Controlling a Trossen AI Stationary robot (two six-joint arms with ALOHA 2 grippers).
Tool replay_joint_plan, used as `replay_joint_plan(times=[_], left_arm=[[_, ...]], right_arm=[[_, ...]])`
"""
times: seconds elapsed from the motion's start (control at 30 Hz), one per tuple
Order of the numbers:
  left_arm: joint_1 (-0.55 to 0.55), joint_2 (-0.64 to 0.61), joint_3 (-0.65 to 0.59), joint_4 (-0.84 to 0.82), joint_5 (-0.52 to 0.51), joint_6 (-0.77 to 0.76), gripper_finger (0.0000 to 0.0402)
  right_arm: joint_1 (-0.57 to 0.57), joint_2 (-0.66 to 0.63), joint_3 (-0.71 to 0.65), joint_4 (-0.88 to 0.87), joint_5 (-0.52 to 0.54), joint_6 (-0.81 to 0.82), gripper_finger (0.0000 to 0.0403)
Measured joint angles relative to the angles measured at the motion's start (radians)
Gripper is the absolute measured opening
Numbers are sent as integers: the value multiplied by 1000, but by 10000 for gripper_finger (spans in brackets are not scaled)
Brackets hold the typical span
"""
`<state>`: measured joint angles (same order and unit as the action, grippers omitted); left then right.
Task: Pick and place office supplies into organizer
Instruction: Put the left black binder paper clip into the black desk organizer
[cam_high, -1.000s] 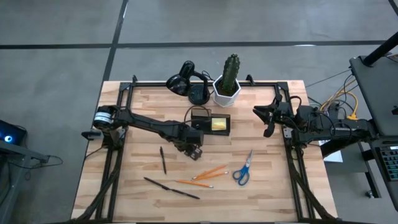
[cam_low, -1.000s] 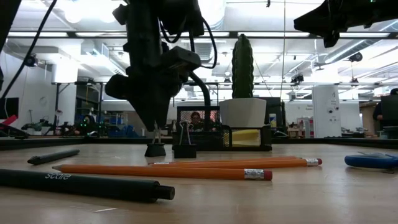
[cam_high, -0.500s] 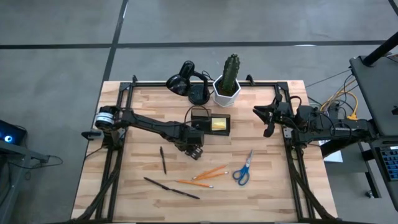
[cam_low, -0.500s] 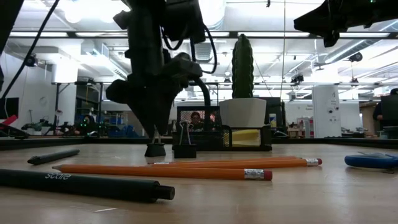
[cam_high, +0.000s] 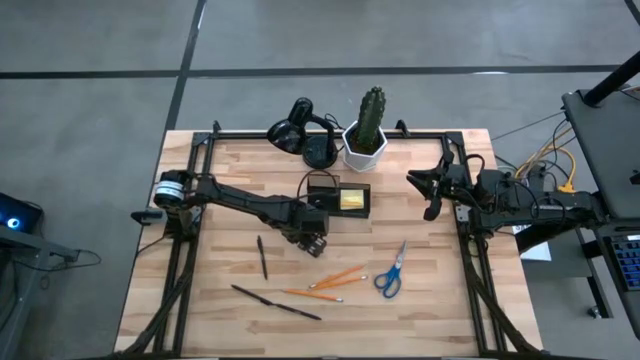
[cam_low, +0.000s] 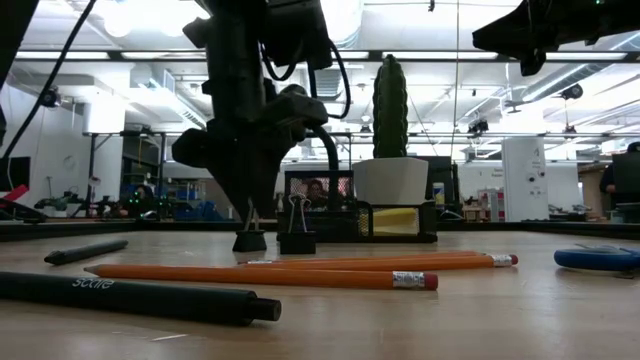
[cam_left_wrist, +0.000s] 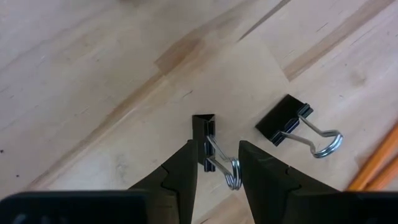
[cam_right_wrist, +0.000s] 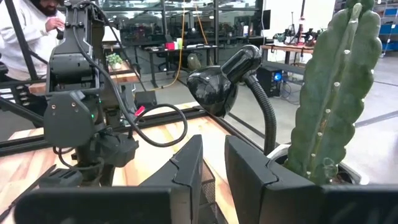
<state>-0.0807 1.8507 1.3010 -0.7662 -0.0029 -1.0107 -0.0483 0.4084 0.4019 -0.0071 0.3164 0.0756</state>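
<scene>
Near the table's middle: the left gripper hangs low over a small black binder clip, one dark finger on each side of it, with a gap between them, so it is open and does not pinch yet.
Reason for this pose: I judge the fingers straddle the clip so that one closing move can catch its wire handles, which stand up from the wood.
Second clip: another binder clip lies just beside the first one, apart from it, its handles pointing toward the pencils.
Organizer: the black mesh organizer stands near the gripper, toward the cactus pot; a yellow sticky-note pad already sits in its right compartment.
Other supplies: the blue-handled scissors and three dark pens lie flat on the table, well apart from the organizer, probably waiting for their turn.
Right gripper: the right gripper waits high at the table's right side, its fingers slightly apart and holding nothing.
Materials: the table is pale wood in planks; the clips are folded black metal with shiny wire loops; the pencils look smooth, orange and thin.
</scene>
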Motion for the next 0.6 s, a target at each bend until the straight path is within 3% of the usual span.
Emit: replay_joint_plan(times=[0.3, 0.6], left_arm=[[0, 0, 0, 1, 0, 2, 95], [0, 0, -17, 2, -1, 2, 51]], right_arm=[[0, 0, 0, -1, 0, 0, 57], [0, 0, 0, -4, 0, -1, 57]])
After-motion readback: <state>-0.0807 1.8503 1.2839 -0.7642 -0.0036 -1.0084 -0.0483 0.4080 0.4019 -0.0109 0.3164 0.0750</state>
